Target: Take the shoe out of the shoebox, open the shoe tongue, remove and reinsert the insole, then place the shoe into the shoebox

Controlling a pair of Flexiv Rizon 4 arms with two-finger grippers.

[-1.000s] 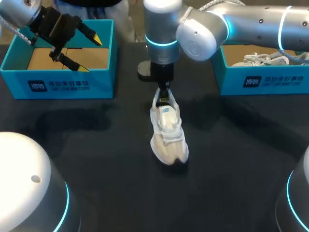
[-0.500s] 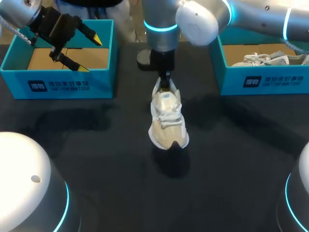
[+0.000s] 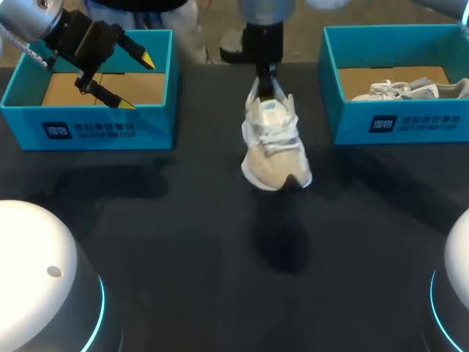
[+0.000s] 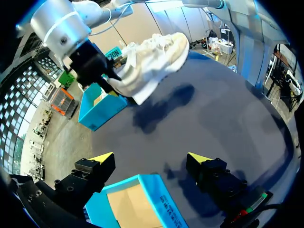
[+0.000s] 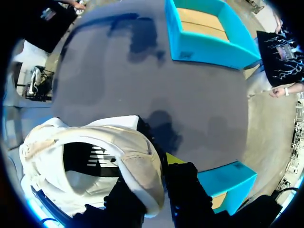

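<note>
Table [image 3: 183,242]: dark matte top, soft shadows on it. Far right side: blue box [image 3: 352,121], open-topped, white print on front wall, cardboard floor. Inside: 2nd pale sneaker [image 3: 399,89], lying low on the floor, laces showing, twd box's right end.

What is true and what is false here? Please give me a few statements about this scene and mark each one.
1. The right gripper holds the white shoe by its heel, clear of the table. True.
2. The left gripper is shut on an insole. False: it is open and empty, above the left shoebox.
3. The right shoebox is empty. False: another shoe lies in it.
4. No shoe shows in the left shoebox. True.
</note>
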